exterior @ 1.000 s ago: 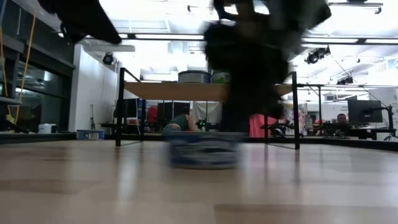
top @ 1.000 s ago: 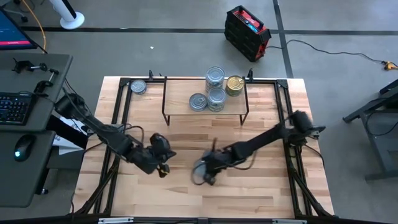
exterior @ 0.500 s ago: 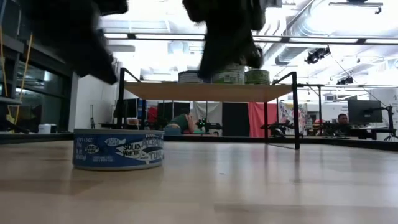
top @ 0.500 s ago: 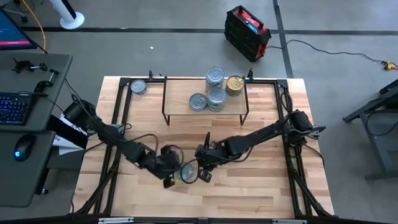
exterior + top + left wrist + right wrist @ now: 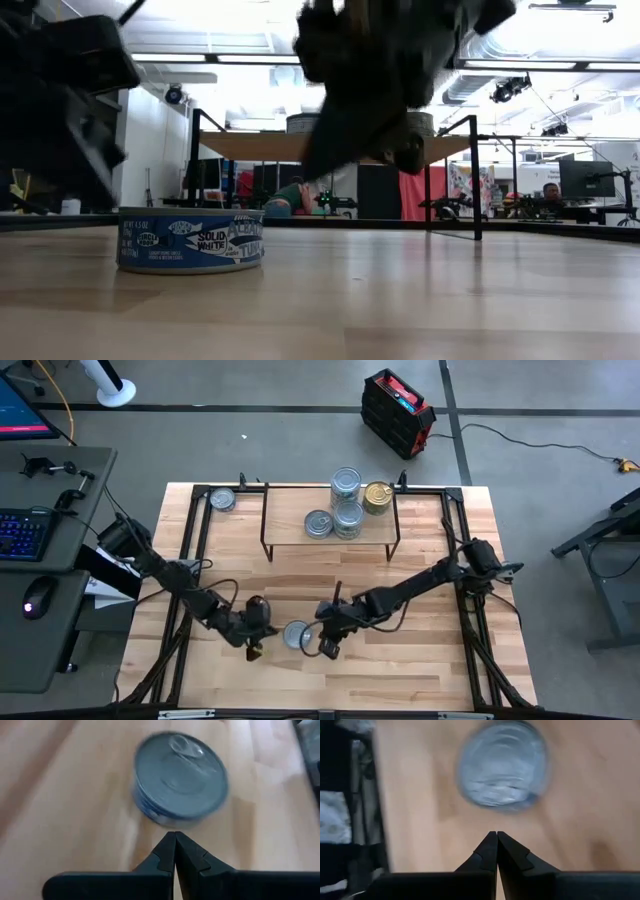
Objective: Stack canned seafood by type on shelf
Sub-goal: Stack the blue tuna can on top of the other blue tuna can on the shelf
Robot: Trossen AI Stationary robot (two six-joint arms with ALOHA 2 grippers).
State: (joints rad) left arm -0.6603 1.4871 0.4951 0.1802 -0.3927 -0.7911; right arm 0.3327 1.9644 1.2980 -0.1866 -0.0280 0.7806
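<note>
1. Since half a second ago the left gripper (image 5: 256, 650) has backed off a little from the loose tin (image 5: 296, 634), and the right gripper (image 5: 326, 647) has edged toward the counter's front edge.
2. That tin lies flat on the counter (image 5: 420, 670), between the two grippers, touching neither.
3. Left fingers (image 5: 165, 854) are pressed together, holding nothing, tips aimed at the tin (image 5: 181, 778).
4. Right fingers (image 5: 487, 850) are likewise closed and empty, just short of the tin (image 5: 503, 765).
5. On the shelf (image 5: 285, 525) stand silver tins: a stack (image 5: 345, 484), a second stack (image 5: 348, 518) and a single one (image 5: 318, 523), with a gold tin (image 5: 377, 497) beside them.
6. Another tin (image 5: 222, 499) sits on the counter at its back left corner.
</note>
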